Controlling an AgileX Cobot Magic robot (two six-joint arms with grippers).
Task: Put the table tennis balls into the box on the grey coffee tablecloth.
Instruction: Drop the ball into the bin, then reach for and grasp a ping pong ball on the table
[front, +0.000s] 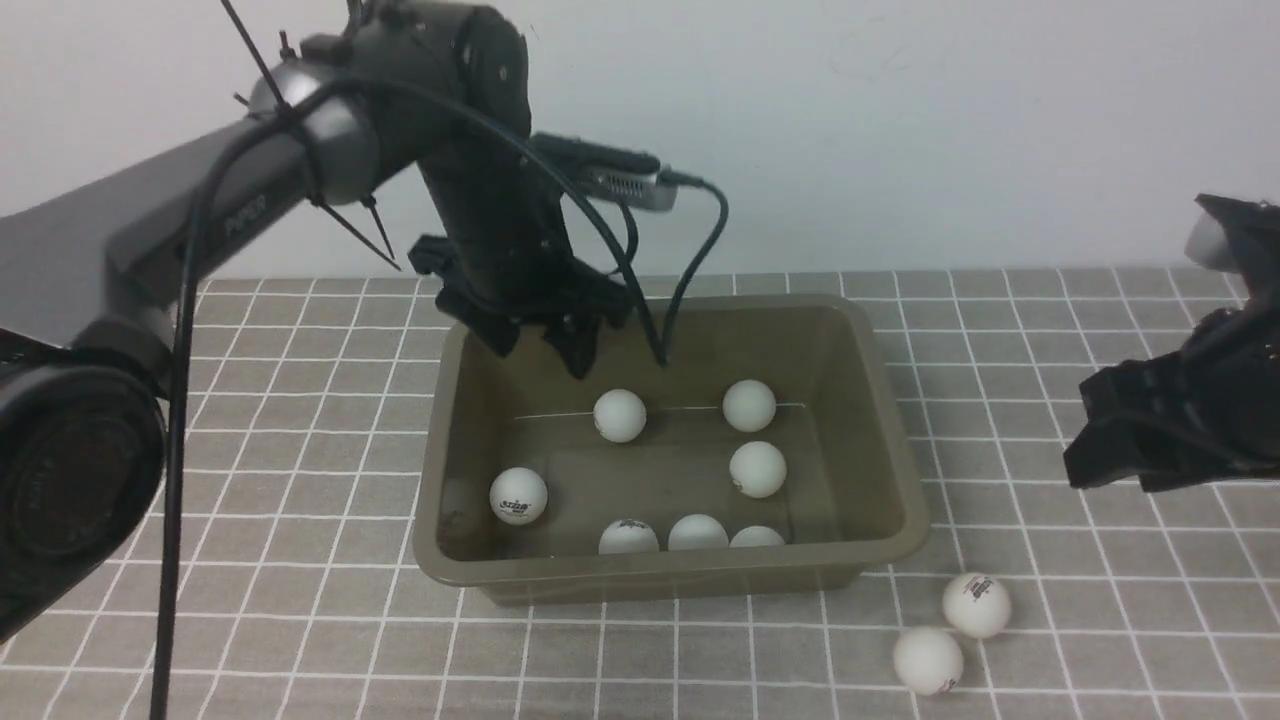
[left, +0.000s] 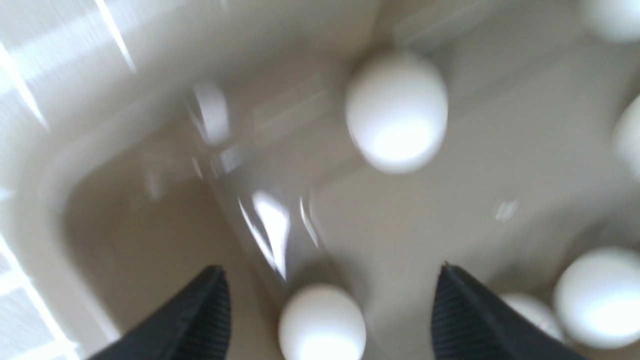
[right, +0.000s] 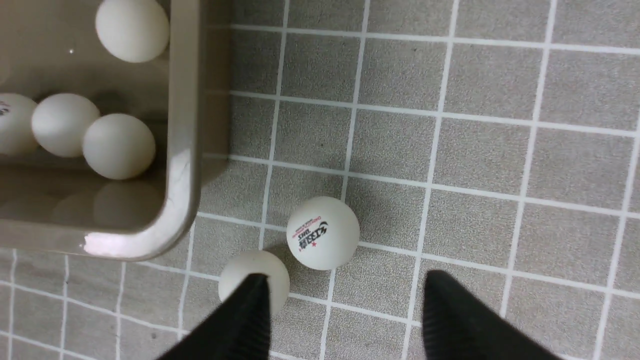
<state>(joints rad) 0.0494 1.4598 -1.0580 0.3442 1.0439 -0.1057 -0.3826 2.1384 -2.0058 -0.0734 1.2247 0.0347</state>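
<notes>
While the grey coffee tablecloth (front: 1050, 330) runs to the left, right and bottom edges of the front view, the box (front: 670, 572) sits mid-table with open cloth on all sides. Over the box's far left corner, just above the rim, the left gripper (front: 540, 358) hangs with jaws apart, holding nothing. Well right of the box, the right gripper (front: 1105, 470) hovers with jaws spread and empty. Seven table tennis balls (front: 619, 415) lie inside, three against the near wall. Outside, the logo ball (front: 976, 604) and plain ball (front: 928, 660) rest close together on cloth off the near right corner.
</notes>
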